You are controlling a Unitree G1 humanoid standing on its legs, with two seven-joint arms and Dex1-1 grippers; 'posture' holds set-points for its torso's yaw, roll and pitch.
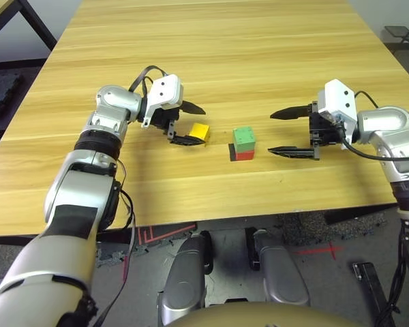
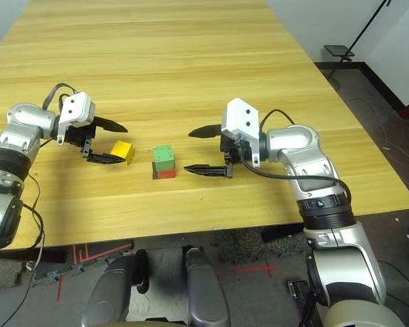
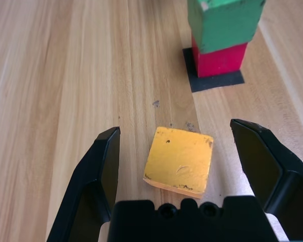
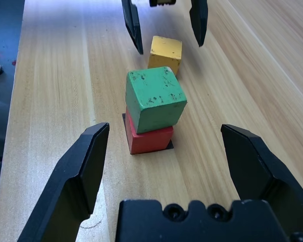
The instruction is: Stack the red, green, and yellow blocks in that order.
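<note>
The green block point(image 1: 244, 137) sits on the red block point(image 1: 244, 155), slightly askew, and the red block stands on a flat black square marker point(image 3: 214, 80) at mid-table. The yellow block point(image 1: 200, 131) lies on the wood just left of this stack. My left gripper point(image 1: 203, 127) is open, its fingers on either side of the yellow block point(image 3: 179, 160) with a gap on each side. My right gripper point(image 1: 270, 133) is open just right of the stack, pointing at it and holding nothing. The right wrist view has the stack point(image 4: 155, 98) in front of its open fingers.
The wooden table point(image 1: 211, 48) stretches far beyond the blocks. Its front edge runs close below both arms. Black cables loop off both wrists. A dark floor shows past the table's edges.
</note>
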